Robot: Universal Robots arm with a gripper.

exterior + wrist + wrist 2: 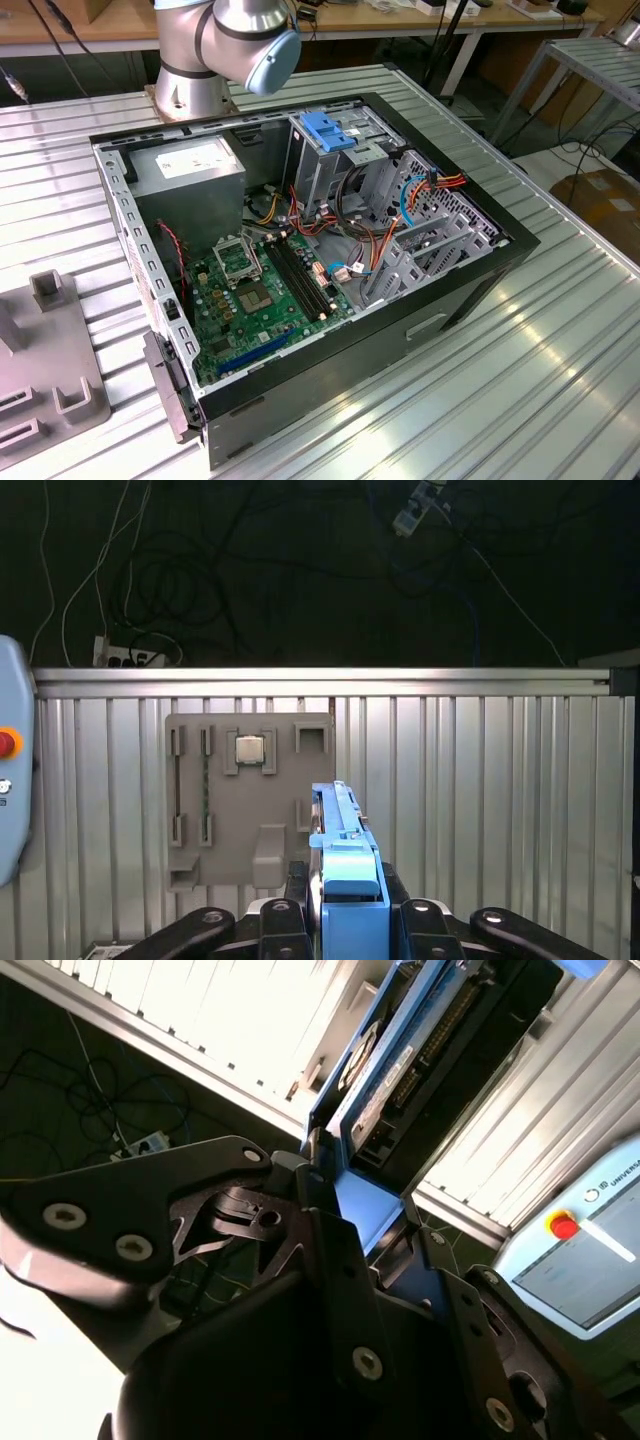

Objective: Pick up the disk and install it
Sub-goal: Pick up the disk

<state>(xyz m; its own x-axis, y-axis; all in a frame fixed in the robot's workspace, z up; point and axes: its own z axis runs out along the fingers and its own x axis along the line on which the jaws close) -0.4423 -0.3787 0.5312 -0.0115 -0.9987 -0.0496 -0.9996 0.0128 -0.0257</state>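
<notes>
The gripper (pixel 345 912) was clamped on the disk (pixel 338 825), with its black, bolt-studded finger links pressed against either flat side of the blue plastic carrier frame. In the second wrist view the disk stuck out past the fingertips edge-on. It was a thin slab with silver-grey metal, a dark face and a comb of connector pins along one narrow edge.

Beyond the disk's free end lay the ribbed aluminium table (pixel 480 780), glossy and straight-grooved. On it sat a matt grey fixture plate (pixel 250 850) with moulded pockets. One pocket held a square metal-capped processor (pixel 249 750), and a slot held a green memory stick (pixel 205 780). The disk's free end stood apart from both plate and table. Past the table's far rail were dark floor and loose cables (pixel 150 580).

In the exterior view an open black computer case (pixel 440 300) lay on the same table. A green motherboard (pixel 265 290) sat inside it, with a blue-handled drive cage (pixel 330 130) and a grey power supply box (pixel 190 170) at its rim.
</notes>
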